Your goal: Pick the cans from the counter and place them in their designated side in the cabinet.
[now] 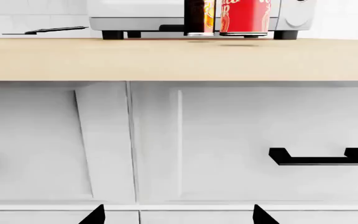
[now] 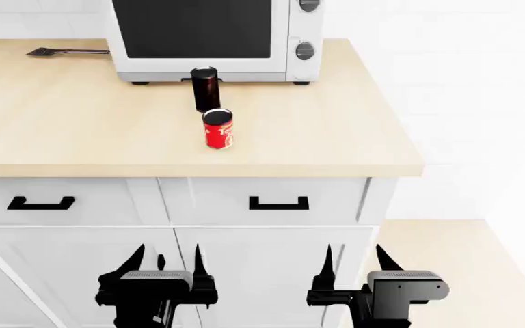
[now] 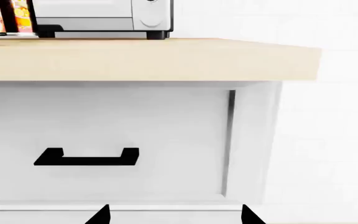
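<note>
Standing upright on broad beige wood-look counter [image 2: 62, 123]: short red can [image 2: 218, 128], near taller near-black can [image 2: 205, 89]. Hung below counter edge, spread, empty: left gripper [image 2: 165, 263], right gripper [image 2: 352, 261].

White drawers [image 2: 262, 199], white wall [image 2: 463, 82], pale wooden floor [image 2: 454, 273].

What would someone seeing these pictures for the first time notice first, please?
Probably the red can standing near the middle of the pale wooden counter, with the dark can just behind it in front of the white microwave. Next come the two black grippers, left and right, both open and empty, low in front of the white drawers.
</note>
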`<state>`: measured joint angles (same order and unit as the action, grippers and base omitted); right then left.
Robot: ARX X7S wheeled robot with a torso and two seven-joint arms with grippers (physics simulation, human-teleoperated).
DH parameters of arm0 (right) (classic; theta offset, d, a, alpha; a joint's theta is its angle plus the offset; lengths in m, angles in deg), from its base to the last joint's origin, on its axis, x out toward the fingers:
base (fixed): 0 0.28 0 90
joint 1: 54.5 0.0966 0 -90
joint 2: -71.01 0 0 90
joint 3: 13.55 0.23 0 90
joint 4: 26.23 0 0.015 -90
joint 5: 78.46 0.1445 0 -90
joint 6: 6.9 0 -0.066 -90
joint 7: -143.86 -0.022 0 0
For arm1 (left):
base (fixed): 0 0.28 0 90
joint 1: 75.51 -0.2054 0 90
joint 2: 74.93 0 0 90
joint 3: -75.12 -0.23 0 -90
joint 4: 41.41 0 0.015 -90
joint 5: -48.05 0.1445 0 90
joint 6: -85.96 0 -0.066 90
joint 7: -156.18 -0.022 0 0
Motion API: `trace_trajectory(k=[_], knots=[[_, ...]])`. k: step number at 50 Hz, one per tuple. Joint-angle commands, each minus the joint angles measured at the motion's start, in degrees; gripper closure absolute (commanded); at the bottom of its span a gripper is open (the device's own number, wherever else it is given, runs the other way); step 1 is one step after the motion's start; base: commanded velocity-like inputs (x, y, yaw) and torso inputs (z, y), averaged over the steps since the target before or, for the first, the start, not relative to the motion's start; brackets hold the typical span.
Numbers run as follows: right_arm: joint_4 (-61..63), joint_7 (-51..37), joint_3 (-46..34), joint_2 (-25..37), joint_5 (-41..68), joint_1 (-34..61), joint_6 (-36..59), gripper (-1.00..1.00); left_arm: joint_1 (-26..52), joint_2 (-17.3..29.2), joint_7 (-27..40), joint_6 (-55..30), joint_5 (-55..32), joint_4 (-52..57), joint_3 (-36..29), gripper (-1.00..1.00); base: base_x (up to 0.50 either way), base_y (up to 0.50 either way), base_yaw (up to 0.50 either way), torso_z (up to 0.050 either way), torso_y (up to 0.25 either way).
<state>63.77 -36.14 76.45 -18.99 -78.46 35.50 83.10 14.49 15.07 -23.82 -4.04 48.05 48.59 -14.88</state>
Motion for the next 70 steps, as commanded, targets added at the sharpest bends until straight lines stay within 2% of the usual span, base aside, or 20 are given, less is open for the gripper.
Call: trace_trajectory(k=[1, 14, 34, 46, 48, 50, 56, 63, 70], knots=[[0.05, -1.26, -1.16, 0.88, 0.74, 0.03, -0.11, -1.00, 0.02, 0.89, 1.07, -0.13, -0.96, 0.05, -1.02, -1.00, 0.00, 0.00, 0.00, 0.000, 0.000], [0.95, -3.51, -4.06, 3.03, 1.75, -0.03, 0.30, -1.00, 0.08, 2.99, 3.47, -0.50, -3.15, 0.54, -3.06, -1.00, 0.00, 0.01, 0.00, 0.000, 0.000], [1.35, -4.33, -5.79, 4.38, 4.53, 0.17, 0.76, -1.00, 0.21, 4.76, 5.00, 0.09, -4.83, 0.63, -4.71, -1.00, 0.00, 0.50, 0.00, 0.000, 0.000], [5.10, -3.35, -7.08, 6.42, 6.51, 1.60, 4.78, -1.00, 1.69, 6.91, 3.73, 3.76, -3.62, 1.15, -7.31, -1.00, 0.00, 0.01, 0.00, 0.000, 0.000], [8.06, -2.09, -7.00, 7.74, 7.99, 1.71, 7.69, -1.00, 3.52, 7.60, 3.19, -1.78, -4.50, 4.09, -7.40, -1.00, 0.00, 0.00, 0.00, 0.000, 0.000], [11.56, -1.84, -6.85, 9.17, 8.48, 2.04, 11.41, -1.00, 4.94, 9.04, 1.88, 0.18, -2.96, 4.80, -8.71, -1.00, 0.00, 0.00, 0.00, 0.000, 0.000], [20.77, -0.42, -7.24, 13.08, 10.88, 5.41, 25.75, -1.00, 8.11, 12.15, -1.93, -5.77, -2.88, 9.61, -10.67, -1.00, 0.00, 0.00, 0.00, 0.000, 0.000], [28.81, 0.58, -5.71, 15.79, 15.54, 12.44, 40.11, -1.00, 14.55, 14.59, -6.12, -22.38, -7.89, 16.83, -10.55, -1.00, 0.00, 0.00, 0.00, 0.000, 0.000], [36.23, 1.70, -1.09, 18.24, 22.80, 20.28, 53.90, -1.00, 22.75, 17.07, -9.03, -30.30, -10.26, 18.23, -9.87, -1.00, 0.00, 0.00, 0.00, 0.000, 0.000]])
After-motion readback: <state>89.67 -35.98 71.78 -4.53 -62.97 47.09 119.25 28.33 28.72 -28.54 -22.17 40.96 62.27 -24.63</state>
